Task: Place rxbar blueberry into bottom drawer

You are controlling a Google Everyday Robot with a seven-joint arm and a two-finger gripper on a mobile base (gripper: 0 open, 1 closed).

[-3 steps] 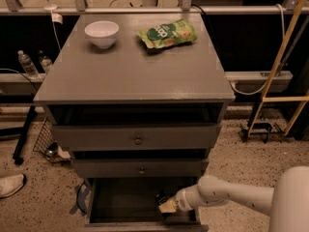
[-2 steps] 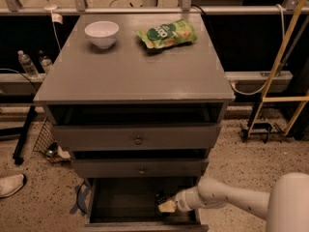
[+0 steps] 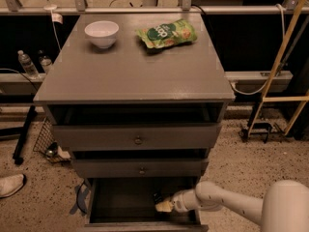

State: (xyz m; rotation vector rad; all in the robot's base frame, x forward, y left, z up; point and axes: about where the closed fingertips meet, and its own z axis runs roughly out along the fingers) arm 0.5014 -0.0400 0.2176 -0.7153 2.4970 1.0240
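Note:
The bottom drawer (image 3: 96, 204) is pulled open below the two upper drawers, and its inside is dark. My gripper (image 3: 164, 206) reaches in from the right and sits low inside the drawer, right of its middle, with its pale tip pointing left. A small dark flat shape (image 3: 157, 196) lies right at the gripper's tip, against the drawer floor. It looks like the rxbar blueberry, but I cannot tell whether the gripper holds it or whether it rests free.
A white bowl (image 3: 102, 33) and a green snack bag (image 3: 167, 33) sit at the back of the cabinet top (image 3: 130, 76). The top drawer (image 3: 137, 138) stands slightly open. Bottles (image 3: 28, 64), a wire basket (image 3: 46, 139) and a shoe (image 3: 10, 185) are on the left; yellow legs (image 3: 282, 62) on the right.
My gripper has crept slightly to the left inside the bottom drawer. The small dark shape at its tip has moved with it. Nothing else has moved.

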